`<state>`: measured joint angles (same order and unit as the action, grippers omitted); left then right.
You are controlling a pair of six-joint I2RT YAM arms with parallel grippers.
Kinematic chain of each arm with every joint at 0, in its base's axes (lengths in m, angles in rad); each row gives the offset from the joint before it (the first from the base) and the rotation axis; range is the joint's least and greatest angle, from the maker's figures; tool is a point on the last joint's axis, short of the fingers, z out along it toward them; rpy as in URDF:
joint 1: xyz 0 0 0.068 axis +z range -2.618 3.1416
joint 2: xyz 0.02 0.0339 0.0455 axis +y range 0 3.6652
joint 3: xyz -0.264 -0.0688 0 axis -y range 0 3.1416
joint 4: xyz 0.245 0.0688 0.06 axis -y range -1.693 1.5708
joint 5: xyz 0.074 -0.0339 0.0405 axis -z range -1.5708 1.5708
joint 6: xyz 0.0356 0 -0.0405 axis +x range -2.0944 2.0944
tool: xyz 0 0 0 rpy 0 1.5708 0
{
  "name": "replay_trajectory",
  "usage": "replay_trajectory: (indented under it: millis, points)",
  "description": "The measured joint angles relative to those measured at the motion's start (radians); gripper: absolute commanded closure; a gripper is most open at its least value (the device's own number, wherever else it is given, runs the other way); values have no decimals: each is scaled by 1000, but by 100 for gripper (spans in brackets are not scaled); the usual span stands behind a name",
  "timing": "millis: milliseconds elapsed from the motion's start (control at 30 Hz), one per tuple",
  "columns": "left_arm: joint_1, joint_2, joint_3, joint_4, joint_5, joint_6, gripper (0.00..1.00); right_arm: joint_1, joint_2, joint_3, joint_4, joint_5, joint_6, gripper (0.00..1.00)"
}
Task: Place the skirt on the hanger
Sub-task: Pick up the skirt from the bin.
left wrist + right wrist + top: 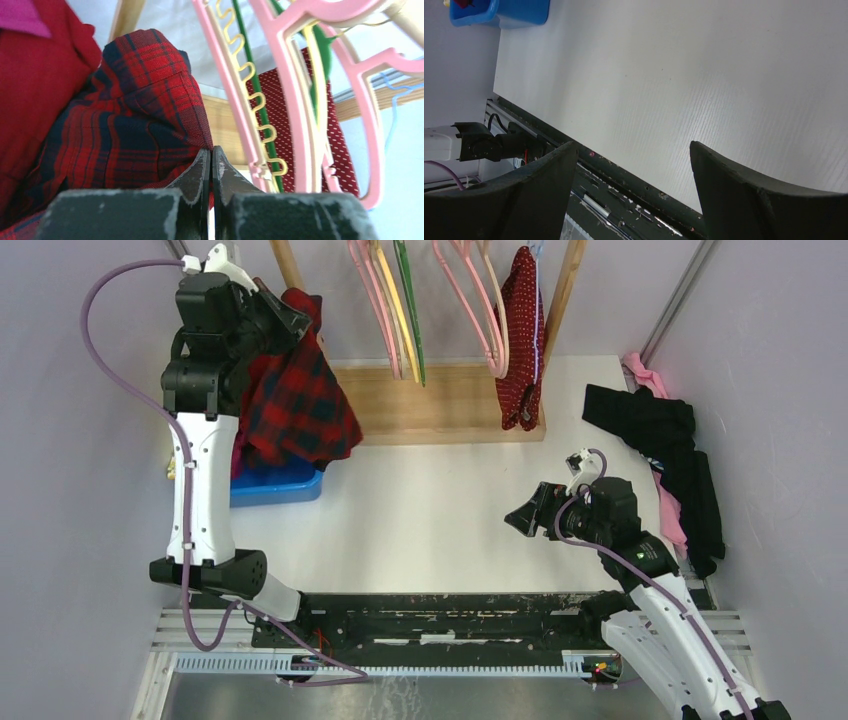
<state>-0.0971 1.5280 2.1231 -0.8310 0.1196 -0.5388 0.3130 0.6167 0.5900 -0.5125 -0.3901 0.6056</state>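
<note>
Left arm: raised at the far-left corner of the table (pixel 430 520), forearm upright, wrist bent toward the clothes rack.
Left hand (pixel 211 159): fingers pressed flat together with no gap. The plaid garment (pixel 300 410) lies right against the tips; a fold is pinched between them.
Right arm: low over the near right of the table, elbow folded, wrist pointing left.
Right hand (pixel 521 512): fingers spread wide over bare table surface, gripping nothing.
Skirt (pixel 518 340): the plaid garment, held up by the left hand over the blue bin. It hangs from the left hand's fingers, left of the hangers.
Hanger (pixel 400 89): one of the empty ones on the rack, right of the skirt. The skirt is not on it yet.
In the way: nothing between the left hand and the skirt it holds. A blue bin (pixel 285 485) sits below the left hand.
Beside the right hand: a heap of black clothes (pixel 665 430) on its right, along the wall.
Edges: wooden rack base (pixel 440 405) beyond both hands; black rail (pixel 450 615) on the near side.
Open room: the table's middle, left of the right hand.
</note>
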Motion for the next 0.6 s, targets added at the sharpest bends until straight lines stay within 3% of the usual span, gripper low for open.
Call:
replay_trajectory:
  millis: [400,600]
  points:
    - [3,1,77,110,234,-132,94,0,0,-5,3,0,0,12]
    - [3,-4,48,286,383,-256,94,0,0,-5,2,2,-1,12]
